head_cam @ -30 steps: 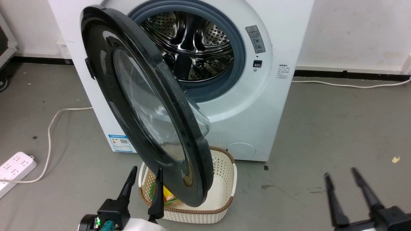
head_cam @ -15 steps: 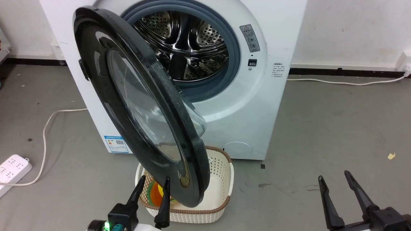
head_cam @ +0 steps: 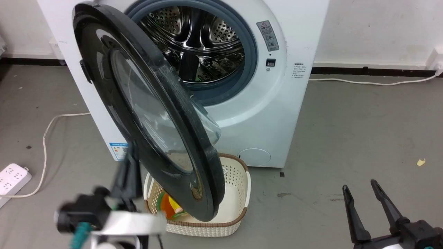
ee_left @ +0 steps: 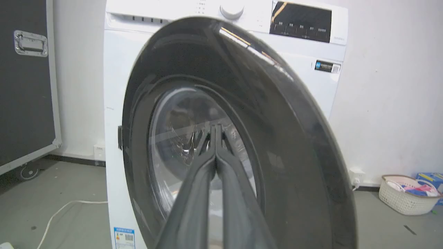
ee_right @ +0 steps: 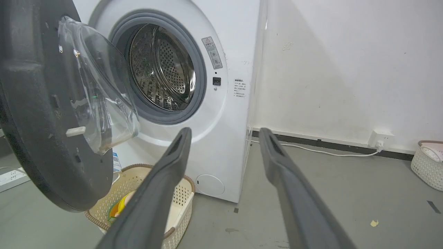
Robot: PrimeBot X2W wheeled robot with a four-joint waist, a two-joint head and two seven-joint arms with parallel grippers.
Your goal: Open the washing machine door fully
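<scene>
Washing machine door [head_cam: 148,110]: hangs half open, left of the drum mouth [head_cam: 207,45]. Left pincer [ee_left: 215,129] clenched on nothing at its outer glass, right pincer [head_cam: 359,184] released, well right of the drum mouth. Risks swinging shut if pushed on that slick face.

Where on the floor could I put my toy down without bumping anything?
The big bare patch is the grey floor right of the washer, between the wall cable and the right gripper. It is crowded under the door, where the basket sits with the left gripper close by. Farther left, a cord and power strip edge a smaller bare patch.
</scene>
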